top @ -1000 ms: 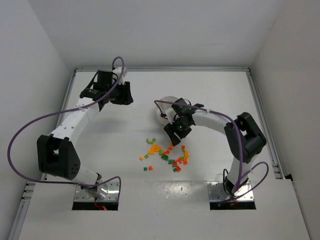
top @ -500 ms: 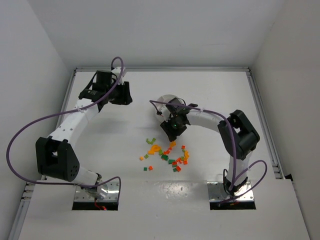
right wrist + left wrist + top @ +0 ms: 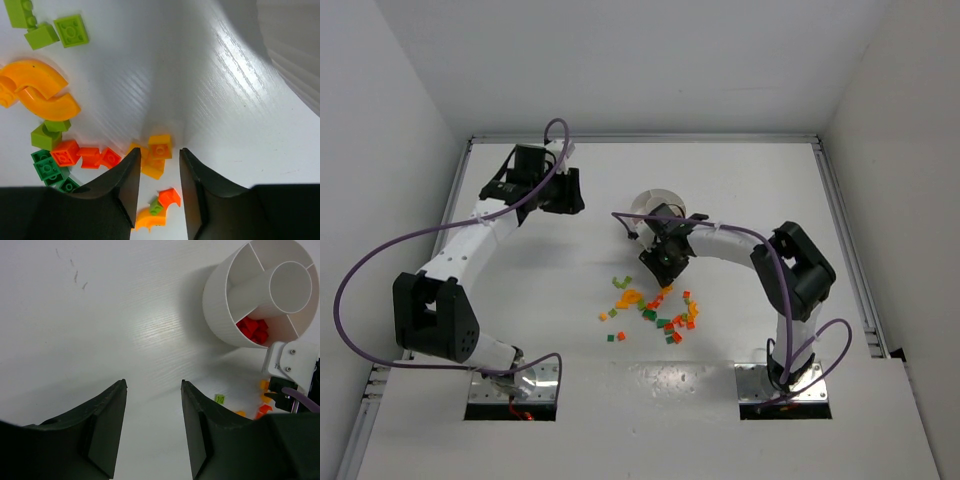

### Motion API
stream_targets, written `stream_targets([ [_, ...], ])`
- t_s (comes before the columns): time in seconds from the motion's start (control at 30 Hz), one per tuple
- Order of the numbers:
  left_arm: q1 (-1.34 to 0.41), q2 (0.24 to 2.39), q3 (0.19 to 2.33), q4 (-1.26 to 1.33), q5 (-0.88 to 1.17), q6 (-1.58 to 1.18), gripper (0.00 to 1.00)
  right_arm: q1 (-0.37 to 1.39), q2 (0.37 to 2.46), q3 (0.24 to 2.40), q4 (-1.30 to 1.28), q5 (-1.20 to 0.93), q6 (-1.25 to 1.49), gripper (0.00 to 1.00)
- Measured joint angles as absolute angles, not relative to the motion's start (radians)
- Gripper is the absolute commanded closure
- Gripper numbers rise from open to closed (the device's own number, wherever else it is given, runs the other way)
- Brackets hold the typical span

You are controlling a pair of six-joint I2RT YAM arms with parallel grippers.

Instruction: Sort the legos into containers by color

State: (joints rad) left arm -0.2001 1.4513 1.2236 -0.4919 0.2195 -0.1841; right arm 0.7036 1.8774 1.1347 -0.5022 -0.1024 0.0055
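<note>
Right wrist view: your right claw (image 3: 158, 162) hangs low over the far fringe of the legos (image 3: 655, 305). Its jaws stand a narrow gap apart and are clamped on nothing. A yellow brick (image 3: 160, 146) sits right at the tips, with more yellow pieces touching it.
Step in hand: a pick of that yellow brick, as I judge it.
Doing it well: centre the gap on that one brick, drop until the tips flank its sides, and only then close. Its neighbours touch it, so a skewed close may drag two or flick one away. Lift straight up before you swing toward the dish.
Dish: the white dish (image 3: 645, 198) stands just beyond the right claw, toward the far edge of the desk (image 3: 770, 180), about mid-width. The pile lies mid-desk on its near side.
Left claw (image 3: 153, 385): jaws apart with bare desk between them, holding nothing, left of the dish toward the far left corner.
Counts: one dish with one round hub (image 3: 290, 287); about five red bricks (image 3: 252, 330) in one wedge; three light-green bricks (image 3: 45, 25) and two curved orange pieces (image 3: 42, 92) beside the right claw; roughly two dozen loose pieces in all, too small for you to count exactly.
</note>
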Motion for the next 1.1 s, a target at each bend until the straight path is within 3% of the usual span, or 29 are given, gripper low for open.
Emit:
stream_targets([
  [0.13, -0.2, 1.451, 1.224, -0.492, 0.22, -0.179, 0.47, 0.706, 1.877, 1.133, -0.491, -0.089, 0.001, 0.82],
  [0.17, -0.2, 1.451, 1.223, -0.492, 0.22, -0.178, 0.47, 0.707, 1.877, 1.127, -0.483, -0.076, -0.004, 0.93],
  [0.2, -0.2, 1.451, 1.222, -0.492, 0.22, -0.176, 0.47, 0.709, 1.875, 1.12, -0.477, -0.068, -0.005, 0.99],
  [0.23, -0.2, 1.451, 1.221, -0.492, 0.22, -0.176, 0.47, 0.709, 1.872, 1.118, -0.475, -0.056, -0.006, 1.0],
  [0.43, -0.2, 1.451, 1.209, -0.488, 0.221, -0.169, 0.47, 0.702, 1.816, 1.098, -0.522, -0.027, -0.038, 1.0],
  [0.57, -0.2, 1.451, 1.207, -0.484, 0.226, -0.168, 0.47, 0.695, 1.655, 1.103, -0.564, -0.027, -0.081, 1.0],
  [0.73, -0.2, 1.453, 1.205, -0.467, 0.239, -0.167, 0.47, 0.689, 1.526, 1.233, -0.579, -0.026, -0.084, 1.0],
  [1.1, -0.202, 1.465, 1.204, -0.437, 0.239, -0.174, 0.47, 0.64, 1.668, 1.329, -0.527, 0.042, -0.07, 1.0],
])
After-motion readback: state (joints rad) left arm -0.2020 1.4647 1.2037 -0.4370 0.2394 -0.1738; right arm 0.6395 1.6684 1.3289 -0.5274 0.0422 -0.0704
